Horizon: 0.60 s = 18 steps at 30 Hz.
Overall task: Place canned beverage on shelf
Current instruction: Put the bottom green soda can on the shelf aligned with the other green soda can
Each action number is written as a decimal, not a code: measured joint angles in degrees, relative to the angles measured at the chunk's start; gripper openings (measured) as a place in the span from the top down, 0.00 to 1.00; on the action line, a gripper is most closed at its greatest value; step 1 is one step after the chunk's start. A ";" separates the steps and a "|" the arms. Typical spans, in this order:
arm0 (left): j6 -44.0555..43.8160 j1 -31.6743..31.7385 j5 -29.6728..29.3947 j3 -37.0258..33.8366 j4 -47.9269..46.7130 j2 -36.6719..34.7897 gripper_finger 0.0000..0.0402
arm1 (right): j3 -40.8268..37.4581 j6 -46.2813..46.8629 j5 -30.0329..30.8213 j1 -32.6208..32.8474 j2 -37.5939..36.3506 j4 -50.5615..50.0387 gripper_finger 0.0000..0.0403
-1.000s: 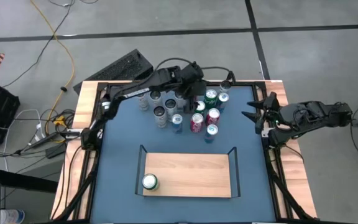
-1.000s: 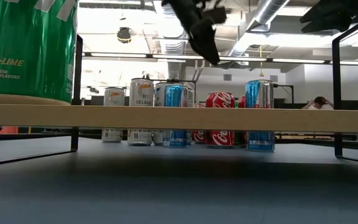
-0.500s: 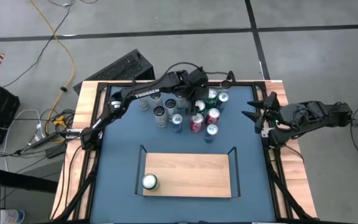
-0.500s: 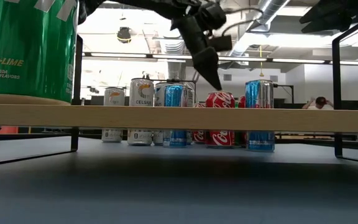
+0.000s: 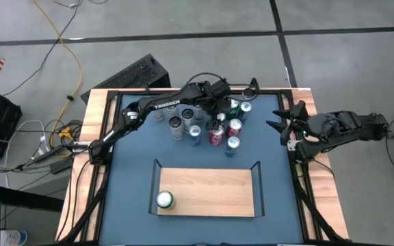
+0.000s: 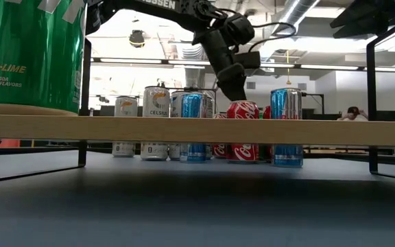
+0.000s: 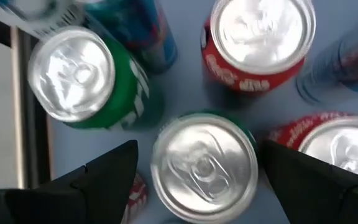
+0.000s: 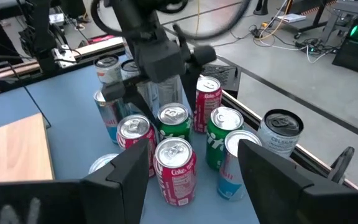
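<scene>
Several cans (image 5: 211,123) stand close together at the table's far middle. My left gripper (image 5: 219,113) hangs open just over them, pointing steeply down. Its two fingers stand on either side of a green can's silver top (image 7: 204,165), apart from it; that can also shows in the right wrist view (image 8: 174,119). The shelf (image 5: 207,191), a light-wood board with black end rails, lies at the near middle. Another green can (image 5: 165,199) stands on its left end. My right gripper (image 5: 280,124) waits open at the table's right edge.
Two red cans (image 7: 260,37) (image 7: 340,146), a green one (image 7: 79,81) and a blue one (image 7: 148,25) crowd around the can under my left gripper. Silver cans (image 5: 176,116) stand to their left. A black box (image 5: 139,74) lies beyond the far edge.
My left gripper has sunk toward the can cluster and tipped a little more downward, ending just above the can tops. Its fingers have stayed as wide apart as before. No can has moved.
</scene>
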 joint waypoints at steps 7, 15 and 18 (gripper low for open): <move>-0.26 -0.07 -0.45 0.02 -0.87 -0.02 0.19 | 0.00 -0.02 -0.21 0.00 0.00 -0.26 0.39; -1.93 -0.11 0.03 0.11 -1.42 0.83 0.22 | 0.00 -0.12 -0.24 0.00 0.00 -0.40 0.39; -2.18 -0.29 -0.17 0.20 -2.20 1.75 0.27 | 0.00 -0.12 -0.25 0.01 0.00 -0.41 0.39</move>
